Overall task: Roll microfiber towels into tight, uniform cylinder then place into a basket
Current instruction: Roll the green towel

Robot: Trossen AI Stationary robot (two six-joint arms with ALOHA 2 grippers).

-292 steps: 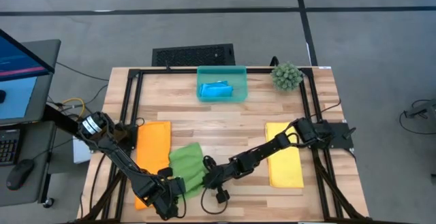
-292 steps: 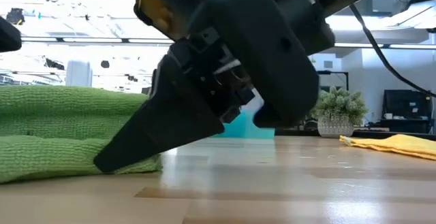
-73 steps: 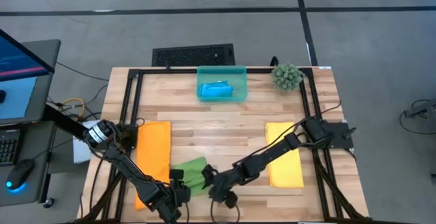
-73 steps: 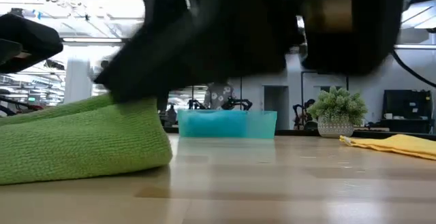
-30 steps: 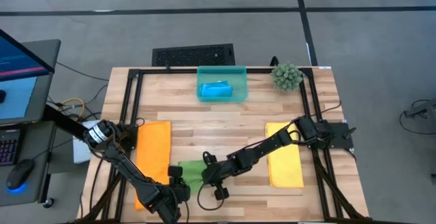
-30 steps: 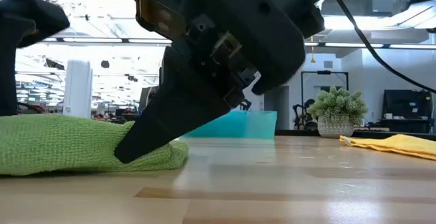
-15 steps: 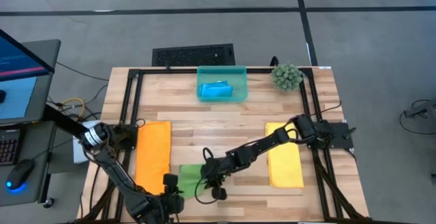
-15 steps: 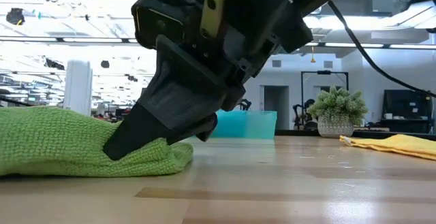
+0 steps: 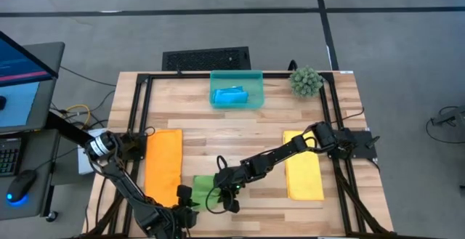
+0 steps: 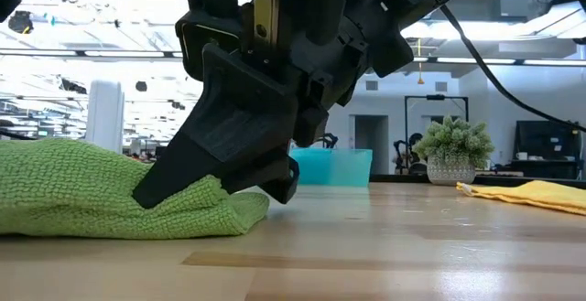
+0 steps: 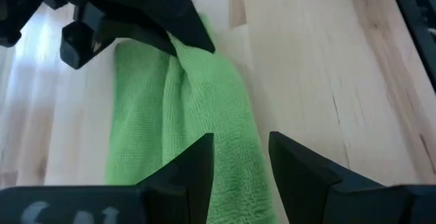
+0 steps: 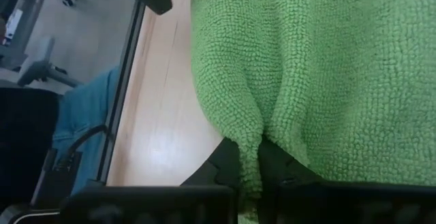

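The green towel (image 9: 205,190) lies bunched and folded on the table near its front edge; it also shows in the low view (image 10: 82,191). My right gripper (image 9: 221,188) is shut on the towel's right part. My left gripper (image 11: 238,142) is open at the towel's left end (image 9: 190,193), one finger on either side of the cloth. The orange towel (image 9: 163,163) lies flat at the left and the yellow towel (image 9: 303,166) flat at the right. The blue towel (image 9: 231,95) lies in the teal basket (image 9: 254,86) at the far edge. My right gripper pinches a raised fold of the green towel (image 12: 260,130) between its two fingers (image 12: 228,164). The fingers slant down from the table's right and far side. The towel stays on the table, creased at the pinch. Whether my left gripper touches the towel, I cannot tell.
A spiky green plant ball (image 9: 306,81) stands at the far right corner. A black frame (image 9: 138,115) runs round the table top. Bare wood (image 9: 232,134) lies between the basket and the green towel.
My left gripper has turned and still sits at the green towel's left end. My right gripper has turned on the towel and risen slightly. The towel stays bunched on the table.
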